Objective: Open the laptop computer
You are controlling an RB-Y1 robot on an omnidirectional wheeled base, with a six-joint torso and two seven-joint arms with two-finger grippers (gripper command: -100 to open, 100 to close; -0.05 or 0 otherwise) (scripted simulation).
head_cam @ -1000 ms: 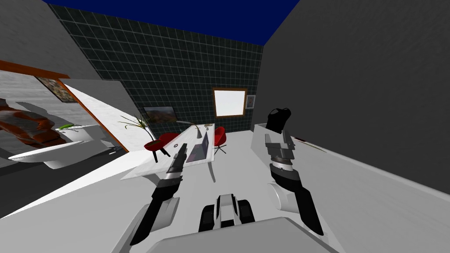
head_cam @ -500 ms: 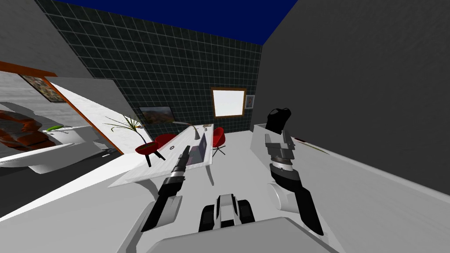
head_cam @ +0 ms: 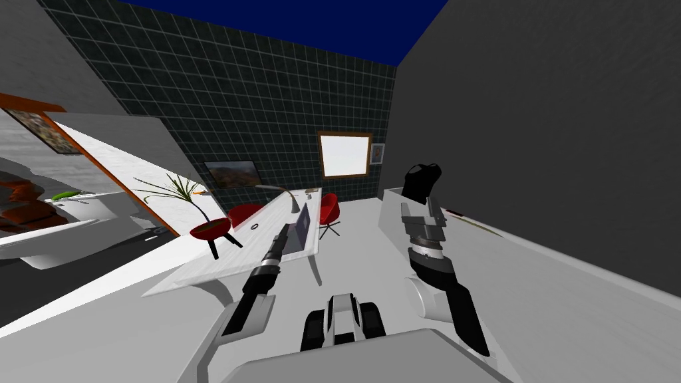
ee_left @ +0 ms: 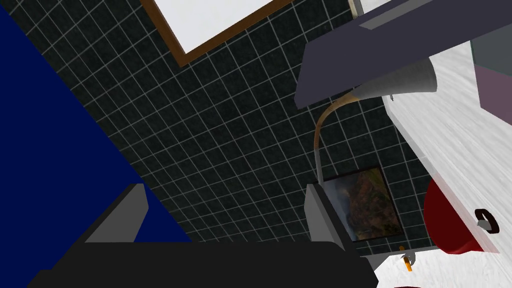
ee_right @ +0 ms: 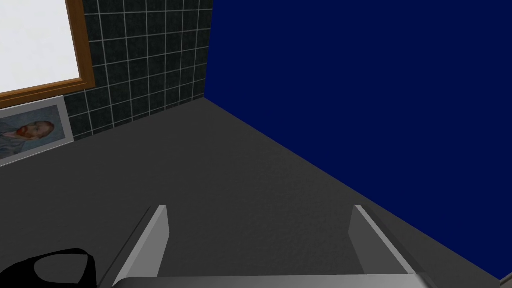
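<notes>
Laptop (head_cam: 302, 229), dark purple-grey with its lid raised off the base, sits on the white desk (head_cam: 219, 266) just beyond the left gripper (ee_left: 225, 215), whose fingers stand apart and touch nothing. A bent-necked lamp (ee_left: 320, 130) rises behind it. The right gripper (ee_right: 262, 235), held up well apart, is spread and empty.

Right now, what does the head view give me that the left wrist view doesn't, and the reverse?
Head view alone: my left arm stretched over the white desk toward the laptop, whose lid appears raised off its base; also the potted plant and the raised right arm.
Left wrist view alone: the left end effector with its fingers open, and the laptop's dark lid edge lying off to one side of them, not between them.
Both: desk, laptop, gooseneck lamp, window, landscape picture.
</notes>
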